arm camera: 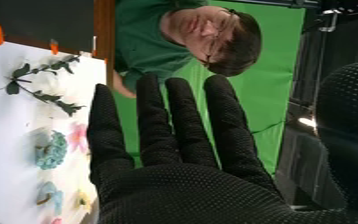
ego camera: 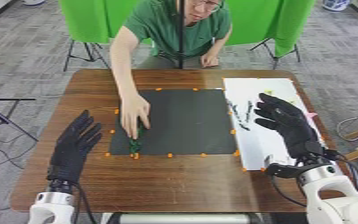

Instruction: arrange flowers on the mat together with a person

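My left hand beside the black mat, my right hand above white paper, both hands' fingers loosely spread; person's hand touching green sprig on mat, blue flower on paper

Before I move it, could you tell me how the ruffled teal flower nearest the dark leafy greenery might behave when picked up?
The teal flower is probably light and soft, given its thin-looking, ruffled petals. Its bumpy, uneven outline suggests that it would rock or drag rather than roll freely.

High downward head view, close wrist view toward person, white sheet in both.
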Motion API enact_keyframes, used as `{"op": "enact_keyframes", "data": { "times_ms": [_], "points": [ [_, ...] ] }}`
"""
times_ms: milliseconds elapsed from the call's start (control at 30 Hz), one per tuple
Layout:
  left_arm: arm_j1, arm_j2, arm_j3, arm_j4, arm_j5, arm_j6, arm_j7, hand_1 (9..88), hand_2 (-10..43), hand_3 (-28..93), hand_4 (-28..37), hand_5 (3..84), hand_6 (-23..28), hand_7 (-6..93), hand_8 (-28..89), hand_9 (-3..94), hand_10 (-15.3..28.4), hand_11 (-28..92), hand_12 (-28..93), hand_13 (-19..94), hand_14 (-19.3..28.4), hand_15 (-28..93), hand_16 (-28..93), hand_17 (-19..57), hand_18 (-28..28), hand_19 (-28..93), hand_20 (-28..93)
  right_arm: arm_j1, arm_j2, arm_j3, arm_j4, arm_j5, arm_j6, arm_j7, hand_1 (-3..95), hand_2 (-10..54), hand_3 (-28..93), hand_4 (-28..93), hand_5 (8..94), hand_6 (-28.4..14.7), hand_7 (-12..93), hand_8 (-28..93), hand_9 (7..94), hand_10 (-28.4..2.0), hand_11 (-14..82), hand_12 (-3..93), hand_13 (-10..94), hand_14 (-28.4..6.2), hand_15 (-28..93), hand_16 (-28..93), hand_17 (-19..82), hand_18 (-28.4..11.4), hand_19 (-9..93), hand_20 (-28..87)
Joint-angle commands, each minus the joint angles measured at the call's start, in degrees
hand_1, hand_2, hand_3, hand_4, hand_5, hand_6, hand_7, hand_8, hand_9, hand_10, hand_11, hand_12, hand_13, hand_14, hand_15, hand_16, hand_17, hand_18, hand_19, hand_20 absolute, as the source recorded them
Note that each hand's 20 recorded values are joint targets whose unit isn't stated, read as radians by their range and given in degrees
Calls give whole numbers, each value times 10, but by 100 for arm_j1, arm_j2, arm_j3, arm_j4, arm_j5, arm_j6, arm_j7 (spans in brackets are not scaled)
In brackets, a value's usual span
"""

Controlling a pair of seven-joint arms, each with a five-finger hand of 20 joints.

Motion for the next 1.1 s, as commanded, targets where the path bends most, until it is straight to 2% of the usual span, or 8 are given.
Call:
{"op": "enact_keyframes", "data": {
  "times_ms": [33,200,300,500,700,967,1000,1100],
  "points": [
    [83,-74,15,1,-5,3,2,292,-55,674,-282,294,45,127,-83,202,94,193,135,190,125,238,37,-100,202,407,92,-83,-62,80,-52,-51,-24,-24,187,-35,833,-259,361,-49,165,-104,336,-145,121,204,277,-119,183,279,44,-216,404,215],
    [85,-74,34,12,-15,2,12,291,-55,675,-282,294,45,128,-83,201,94,190,135,190,124,237,37,-100,201,406,92,-105,-60,124,-49,-28,-46,-26,187,-35,833,-259,360,-49,165,-104,336,-145,120,204,281,-120,190,275,46,-217,410,217],
    [77,-155,60,51,-2,-58,-84,290,-56,676,-282,294,45,128,-83,203,94,191,136,190,124,236,36,-99,201,405,91,-188,-65,170,-70,-10,14,5,187,-34,831,-259,360,-49,165,-104,335,-145,120,204,281,-120,193,271,47,-216,410,217],
    [-50,-100,65,83,7,-71,35,289,-57,677,-283,294,44,128,-84,201,93,190,136,190,125,236,38,-100,202,406,92,-113,-98,85,-29,-31,-63,-40,187,-34,832,-259,360,-49,166,-104,337,-145,121,205,282,-121,201,266,49,-216,412,218],
    [92,-77,-1,28,-25,-18,34,287,-58,678,-283,293,44,126,-83,202,94,189,136,191,125,234,38,-100,202,406,93,-68,-86,65,-12,-45,-27,-84,187,-34,832,-259,357,-48,167,-104,335,-145,118,205,281,-121,204,262,50,-216,412,219],
    [35,-53,6,19,21,-43,64,287,-59,678,-283,294,44,126,-82,203,94,189,137,191,126,236,39,-100,202,405,94,-6,59,123,-32,-77,68,-56,188,-36,832,-258,356,-49,168,-105,340,-145,123,205,285,-120,208,259,50,-216,412,219],
    [51,-64,8,10,15,-24,71,287,-59,678,-283,294,44,126,-82,203,95,189,137,191,126,236,38,-100,202,405,94,20,121,147,-59,-254,172,59,191,-37,831,-259,355,-50,167,-105,340,-144,124,205,286,-120,209,259,50,-216,414,219],
    [90,-102,6,12,14,-27,52,286,-60,678,-283,294,44,125,-82,203,95,189,137,191,126,235,38,-100,202,405,94,48,523,101,-178,-2212,1503,669,224,-79,820,-276,358,-66,193,-117,373,-143,196,200,336,-119,347,202,87,-218,504,254]
  ]
}}
